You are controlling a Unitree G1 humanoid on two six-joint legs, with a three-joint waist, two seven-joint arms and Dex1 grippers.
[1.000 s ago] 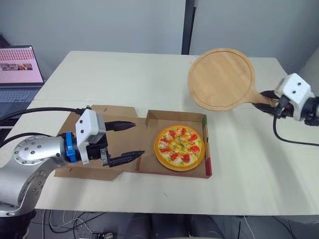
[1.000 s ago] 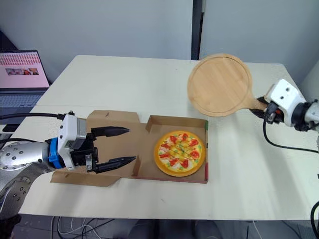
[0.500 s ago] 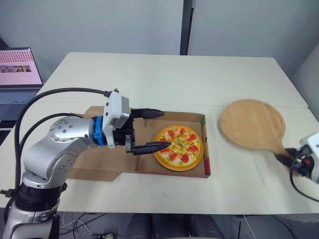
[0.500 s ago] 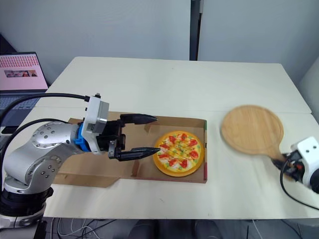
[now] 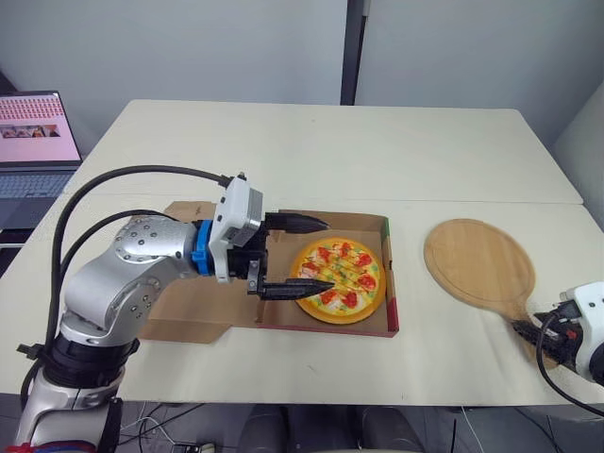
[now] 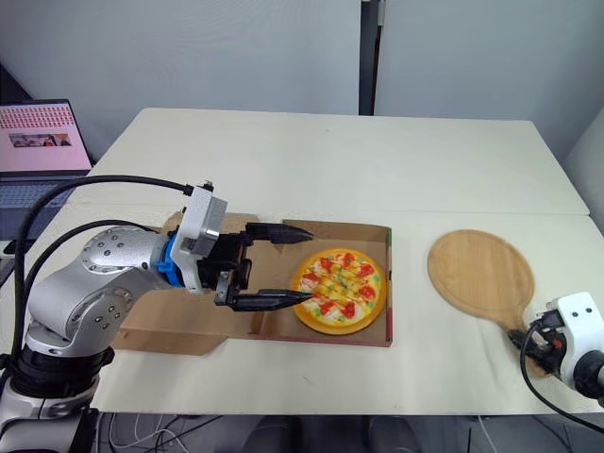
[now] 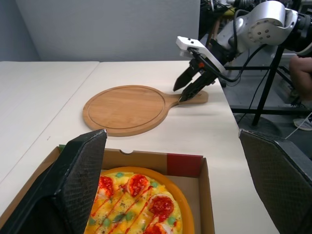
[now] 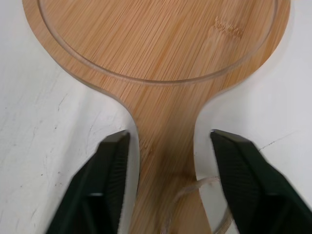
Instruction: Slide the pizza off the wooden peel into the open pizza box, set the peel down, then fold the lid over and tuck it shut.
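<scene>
The pizza [image 5: 340, 279] lies in the open box [image 5: 393, 283], just ahead of and below my left gripper [image 5: 327, 253]. Its jaws are spread wide and hold nothing, and one tip hangs over the pizza's near edge. The box lid [image 5: 179, 307] lies folded back flat, behind those jaws and under my wrist. The wooden peel [image 5: 479, 260] lies flat on the table [image 5: 283, 151]. Its handle runs between the parted jaws of my right gripper [image 8: 168, 132], a little gap on each side, with the round blade ahead of them. A laptop [image 5: 33, 132] sits far off behind my left arm.
</scene>
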